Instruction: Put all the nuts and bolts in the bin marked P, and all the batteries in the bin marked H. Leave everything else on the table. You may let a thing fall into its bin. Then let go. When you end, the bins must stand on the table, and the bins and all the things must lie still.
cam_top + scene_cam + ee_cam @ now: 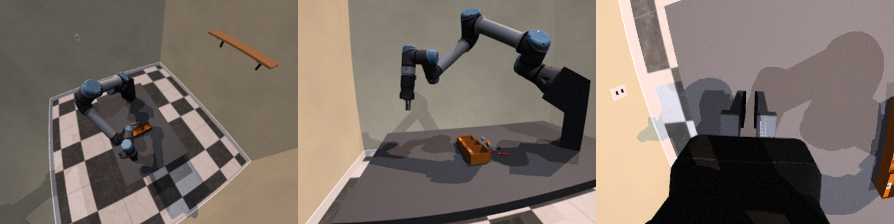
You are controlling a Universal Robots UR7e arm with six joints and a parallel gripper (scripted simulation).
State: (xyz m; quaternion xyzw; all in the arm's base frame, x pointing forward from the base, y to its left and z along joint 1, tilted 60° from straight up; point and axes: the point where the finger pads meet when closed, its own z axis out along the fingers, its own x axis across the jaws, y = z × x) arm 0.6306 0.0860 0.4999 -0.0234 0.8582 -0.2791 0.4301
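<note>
My gripper (408, 109) (750, 102) is open by a narrow gap with nothing between its fingers. It points down, high above the table, to the left of the bins in the exterior view. Three joined orange bins (143, 132) (480, 159) (884, 167) stand on the table; their marks cannot be read. Beside them lie a red stick-like thing (504, 154), a red piece (491, 151), an orange piece (488, 142), a pale grey piece (482, 138) and a small dark piece (498, 148). They are too small to tell nuts, bolts or batteries apart. The bins' contents are not clear.
The dark grey table (170, 146) (413, 195) carries the bins near its middle. The arm's base stands at the right of the exterior view. An orange-brown shelf (244, 49) is on the wall, far from the arm. Arm shadows fall across the table.
</note>
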